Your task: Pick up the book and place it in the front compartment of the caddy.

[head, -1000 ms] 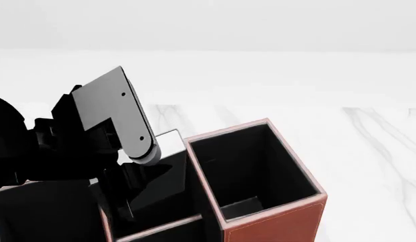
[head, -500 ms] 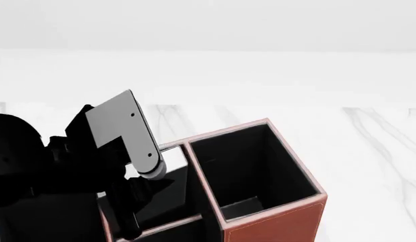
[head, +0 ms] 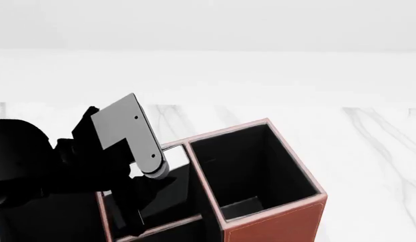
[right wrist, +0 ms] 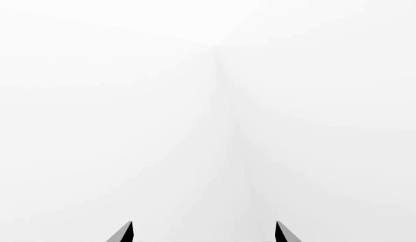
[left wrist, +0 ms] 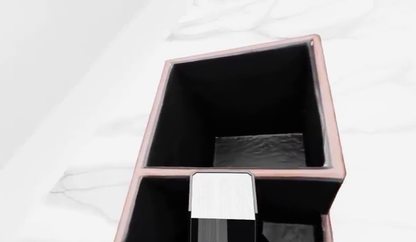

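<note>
The caddy (head: 275, 222) stands on the white marble table (head: 369, 151), its reddish-brown outer wall and pale rim visible at the near corner in the head view. The left arm (head: 120, 136) reaches down over the caddy, and its lower part enters the compartment just left of the large open one. The left gripper itself is hidden inside that compartment and behind the arm, so it cannot be determined from either view whether the jaws are clamped on the book or apart. In the left wrist view, the book (left wrist: 222, 201) stands upright in the compartment nearest the camera, its white page edges facing up, its top edge just below the pale divider (left wrist: 241, 174) that separates this compartment from the larger black-lined one beyond. The right gripper (right wrist: 204, 233) shows only its two dark fingertips (right wrist: 125, 234), well apart, with nothing between them, against a plain white background.
</note>
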{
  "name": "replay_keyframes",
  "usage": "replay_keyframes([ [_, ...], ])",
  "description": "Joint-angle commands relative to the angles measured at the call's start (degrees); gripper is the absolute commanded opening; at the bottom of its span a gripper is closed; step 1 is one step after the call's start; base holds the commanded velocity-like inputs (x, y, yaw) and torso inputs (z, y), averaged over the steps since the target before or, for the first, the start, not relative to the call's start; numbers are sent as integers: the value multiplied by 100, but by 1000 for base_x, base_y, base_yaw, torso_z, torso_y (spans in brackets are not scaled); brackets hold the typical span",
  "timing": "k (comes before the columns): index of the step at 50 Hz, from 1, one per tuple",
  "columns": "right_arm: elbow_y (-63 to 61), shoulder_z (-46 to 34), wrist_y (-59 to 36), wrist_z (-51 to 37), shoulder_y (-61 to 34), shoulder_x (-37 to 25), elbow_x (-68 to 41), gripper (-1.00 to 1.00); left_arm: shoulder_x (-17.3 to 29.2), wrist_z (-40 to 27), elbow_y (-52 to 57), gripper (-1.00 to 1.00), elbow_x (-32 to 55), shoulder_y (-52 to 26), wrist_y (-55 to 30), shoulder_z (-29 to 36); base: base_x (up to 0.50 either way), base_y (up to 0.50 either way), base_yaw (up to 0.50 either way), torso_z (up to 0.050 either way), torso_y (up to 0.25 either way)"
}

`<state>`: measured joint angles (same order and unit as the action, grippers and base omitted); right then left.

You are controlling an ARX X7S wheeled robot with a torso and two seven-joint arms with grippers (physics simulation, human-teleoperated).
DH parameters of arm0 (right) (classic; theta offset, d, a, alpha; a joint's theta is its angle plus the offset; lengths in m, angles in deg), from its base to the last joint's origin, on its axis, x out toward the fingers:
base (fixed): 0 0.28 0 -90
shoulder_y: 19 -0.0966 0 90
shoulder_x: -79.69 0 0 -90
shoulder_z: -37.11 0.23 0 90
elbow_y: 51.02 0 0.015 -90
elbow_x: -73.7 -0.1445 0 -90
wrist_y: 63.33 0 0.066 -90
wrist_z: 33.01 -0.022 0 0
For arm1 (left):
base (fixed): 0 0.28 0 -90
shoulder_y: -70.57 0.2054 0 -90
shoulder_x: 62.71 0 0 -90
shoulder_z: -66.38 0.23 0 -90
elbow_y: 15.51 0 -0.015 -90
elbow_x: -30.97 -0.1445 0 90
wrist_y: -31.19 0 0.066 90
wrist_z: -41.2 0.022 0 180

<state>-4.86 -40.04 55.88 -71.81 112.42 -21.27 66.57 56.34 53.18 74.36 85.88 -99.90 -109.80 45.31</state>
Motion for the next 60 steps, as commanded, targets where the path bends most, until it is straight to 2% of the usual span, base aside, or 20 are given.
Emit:
replay_keyframes([
  [1,-1,10,-10,30,7,13,-4,100,-63,-62,-151,-100,-322,4,339,-70,0,0,0,0,0],
  [17,-4,31,44,97,57,69,-10,100,-308,110,-778,-100,-753,200,596,273,0,0,0,1,1],
  [43,-52,93,93,265,140,225,-21,100,-1093,586,-2605,-100,-1538,661,1753,640,0,0,0,0,2],
  [60,-102,102,12,351,131,297,3,100,-1402,827,-3608,-100,-1811,849,2307,724,0,0,0,1,1],
])
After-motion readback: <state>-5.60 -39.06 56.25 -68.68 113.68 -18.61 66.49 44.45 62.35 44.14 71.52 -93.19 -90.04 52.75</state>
